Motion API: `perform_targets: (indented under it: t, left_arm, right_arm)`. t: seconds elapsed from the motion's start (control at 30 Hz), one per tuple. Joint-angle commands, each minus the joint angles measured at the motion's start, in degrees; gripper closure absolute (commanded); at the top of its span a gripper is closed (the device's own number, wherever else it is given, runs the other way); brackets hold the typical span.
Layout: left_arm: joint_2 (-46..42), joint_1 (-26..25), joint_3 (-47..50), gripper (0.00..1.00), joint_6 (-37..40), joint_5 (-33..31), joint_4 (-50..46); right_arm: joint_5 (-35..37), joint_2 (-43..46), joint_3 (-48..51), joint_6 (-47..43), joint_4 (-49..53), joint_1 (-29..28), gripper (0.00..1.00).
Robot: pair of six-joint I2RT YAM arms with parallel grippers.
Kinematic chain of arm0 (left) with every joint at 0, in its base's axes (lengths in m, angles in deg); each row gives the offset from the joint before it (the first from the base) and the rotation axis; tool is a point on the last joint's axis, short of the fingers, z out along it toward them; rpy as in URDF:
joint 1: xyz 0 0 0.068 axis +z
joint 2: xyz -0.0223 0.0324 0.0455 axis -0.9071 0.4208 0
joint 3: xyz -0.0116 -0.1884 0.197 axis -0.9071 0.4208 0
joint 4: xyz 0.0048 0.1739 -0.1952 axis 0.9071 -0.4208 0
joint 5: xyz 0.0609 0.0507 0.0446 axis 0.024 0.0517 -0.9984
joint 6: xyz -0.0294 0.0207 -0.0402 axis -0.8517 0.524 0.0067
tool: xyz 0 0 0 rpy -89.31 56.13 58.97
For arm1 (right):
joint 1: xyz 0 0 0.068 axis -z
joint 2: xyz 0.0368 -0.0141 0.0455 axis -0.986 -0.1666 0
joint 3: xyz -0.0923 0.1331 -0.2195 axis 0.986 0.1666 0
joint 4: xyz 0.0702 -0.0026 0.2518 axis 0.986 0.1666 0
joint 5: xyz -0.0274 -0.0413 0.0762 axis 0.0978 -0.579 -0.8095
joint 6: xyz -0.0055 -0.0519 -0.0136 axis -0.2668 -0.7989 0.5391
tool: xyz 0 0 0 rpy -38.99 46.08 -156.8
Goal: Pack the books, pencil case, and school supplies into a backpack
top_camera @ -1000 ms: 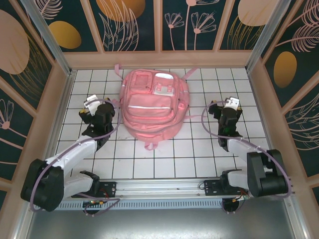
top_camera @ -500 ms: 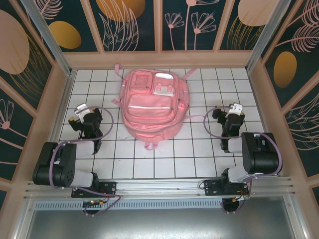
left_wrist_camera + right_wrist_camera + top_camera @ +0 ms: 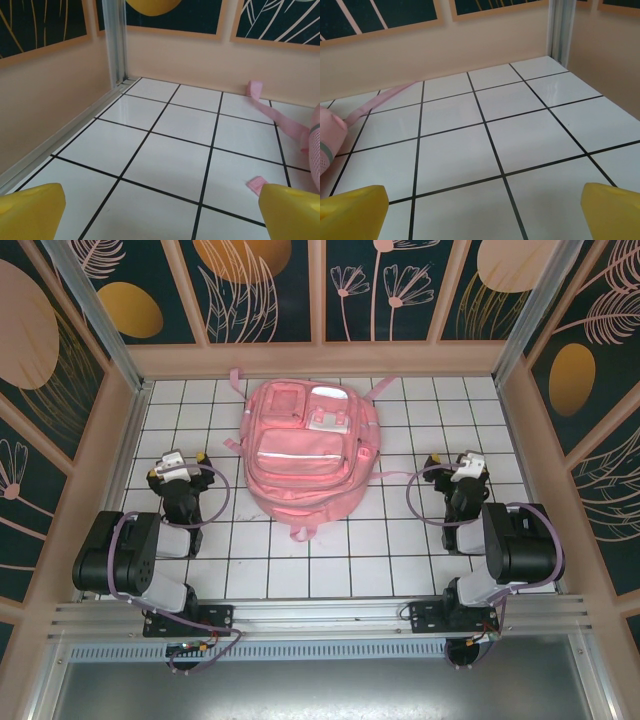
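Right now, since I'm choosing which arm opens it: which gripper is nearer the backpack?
Left, narrowly. The left gripper sits just left of the backpack; the right gripper sits a little farther off to its right. Both are open and empty.

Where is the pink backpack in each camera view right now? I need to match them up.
Top external: backpack at the centre of the white tiled table.
Left wrist: its side at the right edge, strap trailing up-left.
Right wrist: its side at the left edge, strap running up-right.
Shared landmark: the table's black grid lines.
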Motion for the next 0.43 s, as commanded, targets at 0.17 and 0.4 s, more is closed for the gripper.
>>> perform_targets:
  t: [0.17, 0.4]
  left_arm:
    - [0.06, 0.39, 0.49, 0.01, 0.94, 1.24, 3.69]
    - [0.03, 0.43, 0.49, 0.01, 0.97, 1.34, 3.73]
  right_arm:
    - [1.57, -0.35, -0.02, 0.49, -3.30, 0.09, 0.01]
    - [1.52, -0.37, 0.03, 0.49, -3.34, 0.10, 0.01]
